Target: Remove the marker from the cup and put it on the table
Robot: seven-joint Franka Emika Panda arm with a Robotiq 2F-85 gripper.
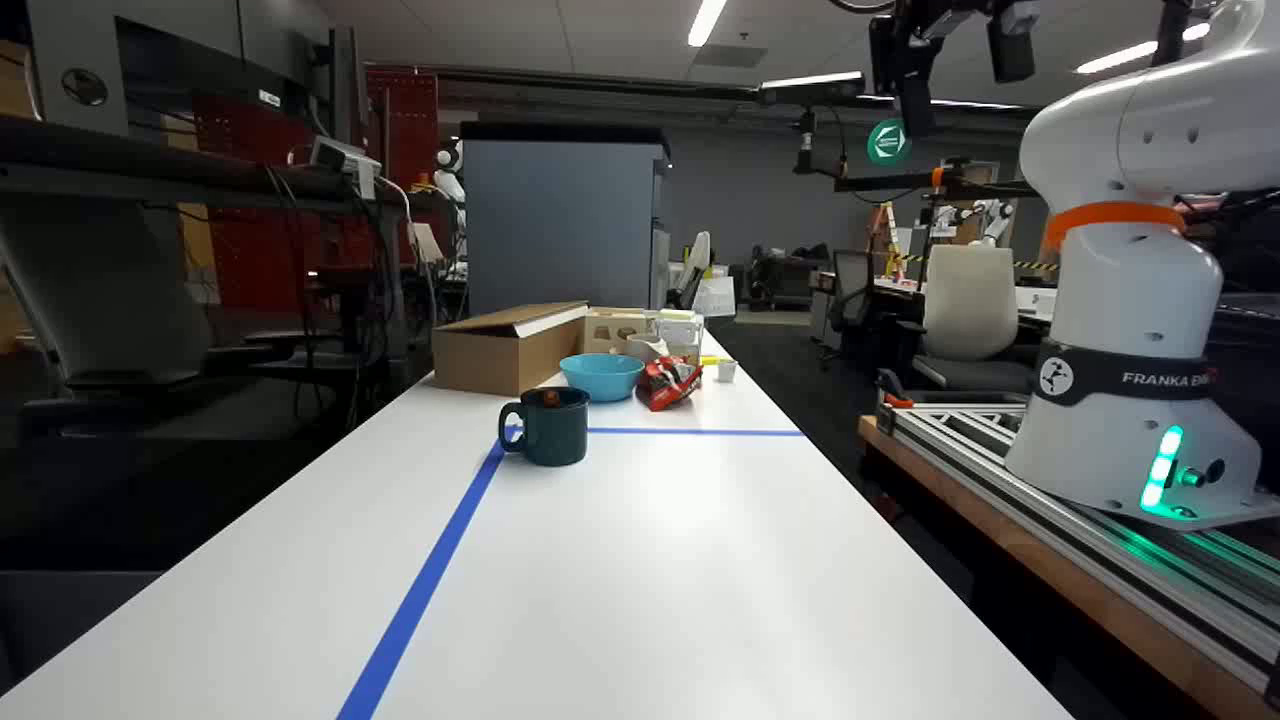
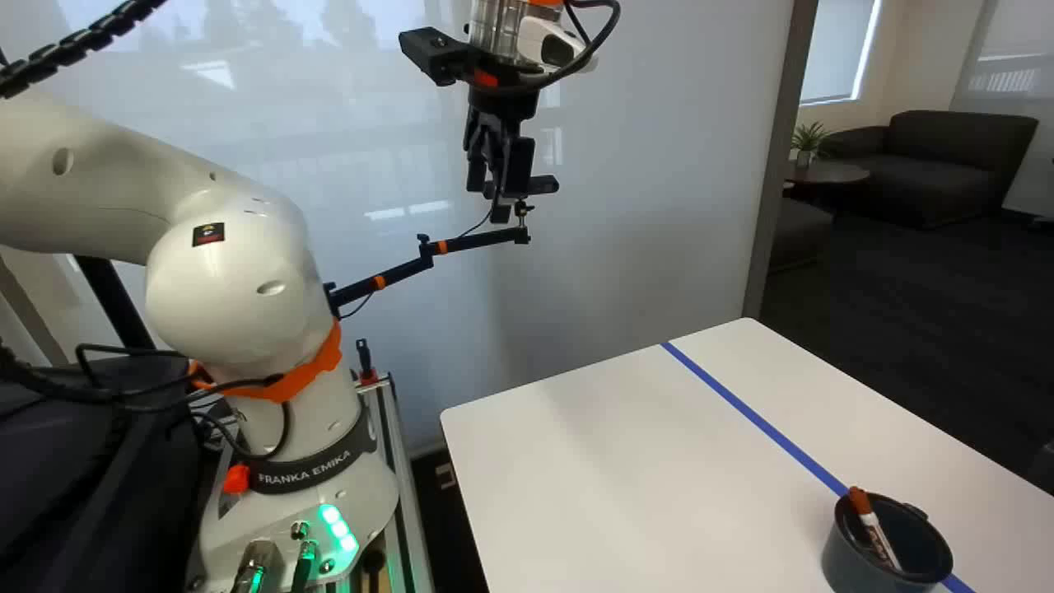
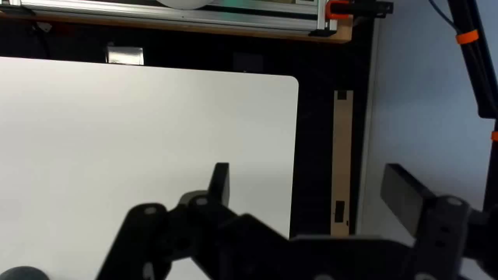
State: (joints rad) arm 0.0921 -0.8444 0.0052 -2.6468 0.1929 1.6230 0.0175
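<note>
The dark teal cup [image 1: 558, 437] stands upright on the white table [image 1: 680, 580], on the blue tape. The marker [image 2: 874, 529] leans inside the cup [image 2: 852, 567], its reddish-brown cap at the rim; only its cap end [image 1: 551, 398] shows in an exterior view. In the wrist view a rounded dark edge of the cup [image 3: 23, 273] shows at the bottom left corner; the marker is not visible there. My gripper [image 3: 307, 169] is open and empty, its fingers wide apart. It is high above the table, well away from the cup, and shows in both exterior views [image 1: 964, 90] [image 2: 490, 193].
Behind the cup stand a light blue bowl [image 1: 602, 378], a brown cardboard box [image 1: 508, 357] and a red packet [image 1: 670, 382]. A black camera arm [image 2: 478, 240] reaches out below the gripper in an exterior view. A pale wall [image 3: 420, 97] lies beyond the table's end.
</note>
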